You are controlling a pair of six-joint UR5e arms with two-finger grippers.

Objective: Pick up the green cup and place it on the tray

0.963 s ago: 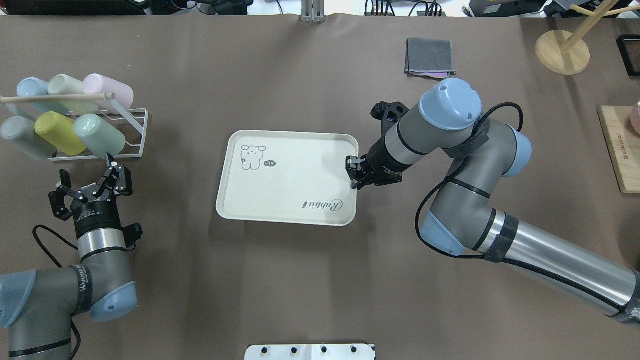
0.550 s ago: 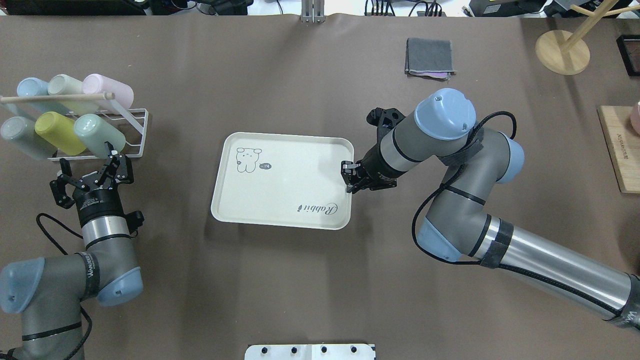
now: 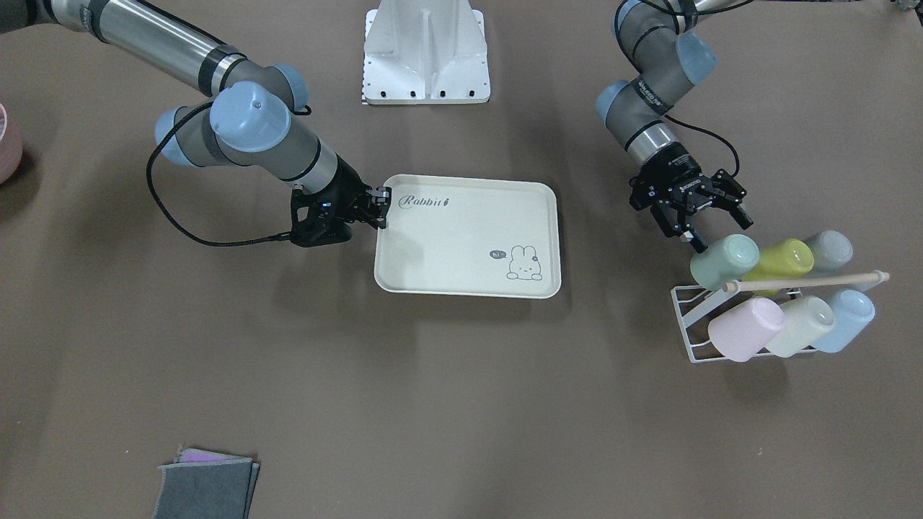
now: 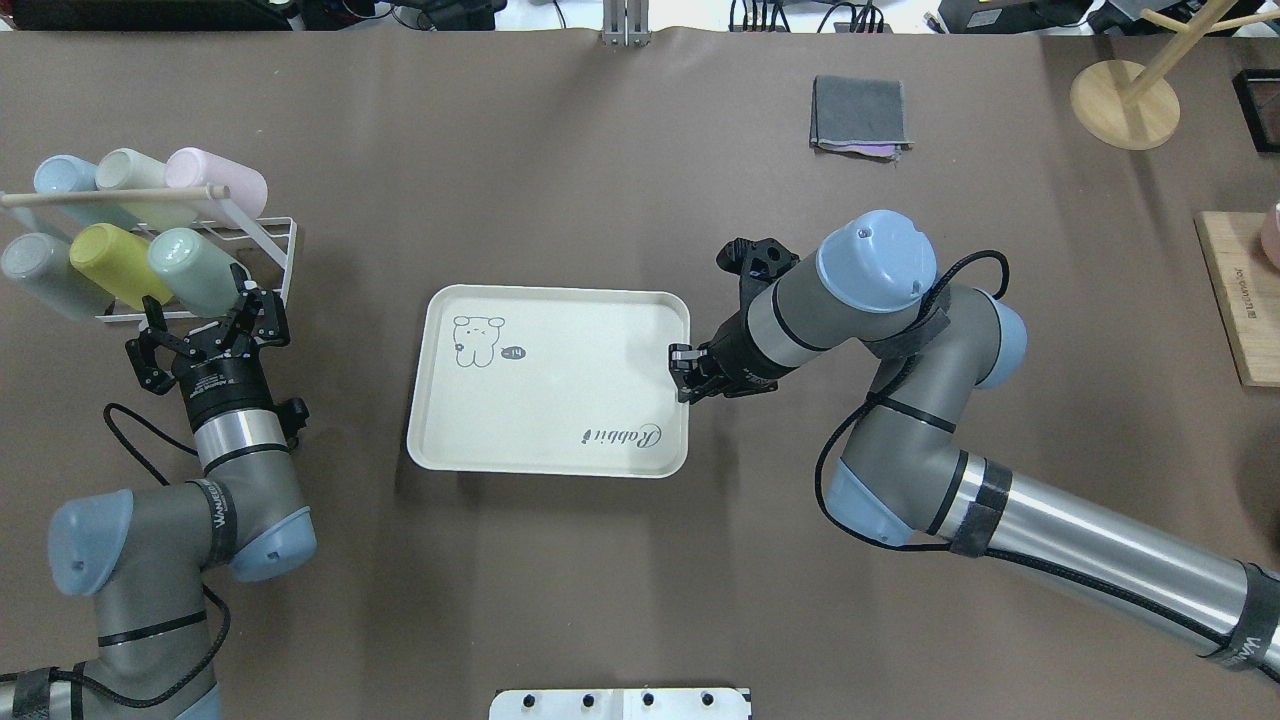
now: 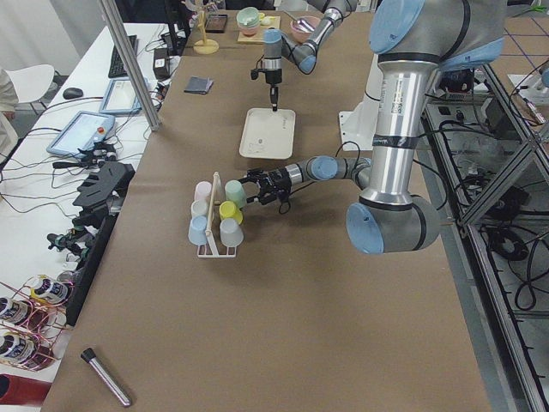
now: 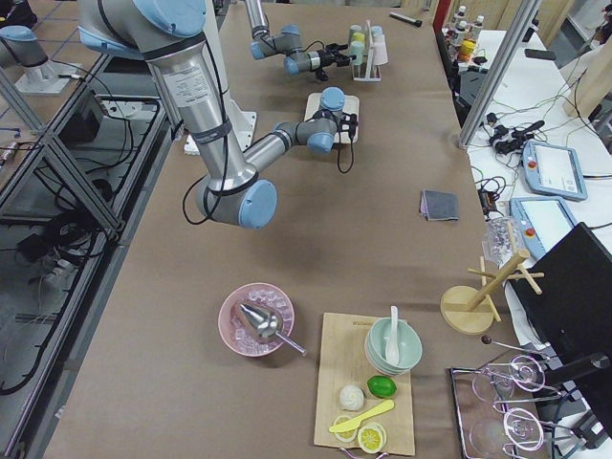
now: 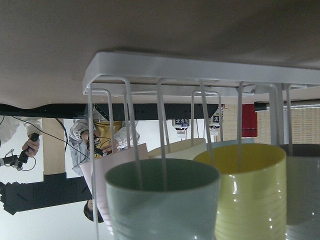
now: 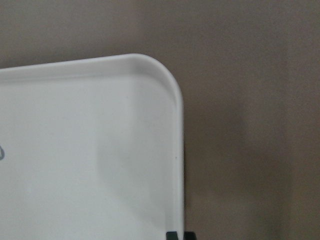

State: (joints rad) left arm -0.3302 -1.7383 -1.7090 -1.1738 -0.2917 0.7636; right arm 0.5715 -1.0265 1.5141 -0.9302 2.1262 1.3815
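The green cup (image 4: 195, 272) (image 3: 723, 261) stands upside down in the lower row of a white wire rack (image 4: 272, 262), mouth toward the table. In the left wrist view the green cup (image 7: 160, 205) fills the lower middle behind the rack wires. My left gripper (image 4: 205, 315) (image 3: 710, 229) is open, its fingers just short of the cup's side. The cream tray (image 4: 550, 440) (image 3: 461, 245) is held above mid-table. My right gripper (image 4: 683, 375) (image 3: 381, 209) is shut on the tray's right rim (image 8: 177, 150).
The rack also holds a yellow-green cup (image 4: 115, 265), a pink cup (image 4: 215, 185) and several others under a wooden dowel (image 4: 110, 195). A folded grey cloth (image 4: 860, 112), a wooden stand (image 4: 1125, 100) and a wooden board (image 4: 1240, 300) sit far right.
My right gripper has carried the tray leftward and toward the robot. My left gripper has advanced to the green cup's side, still open.
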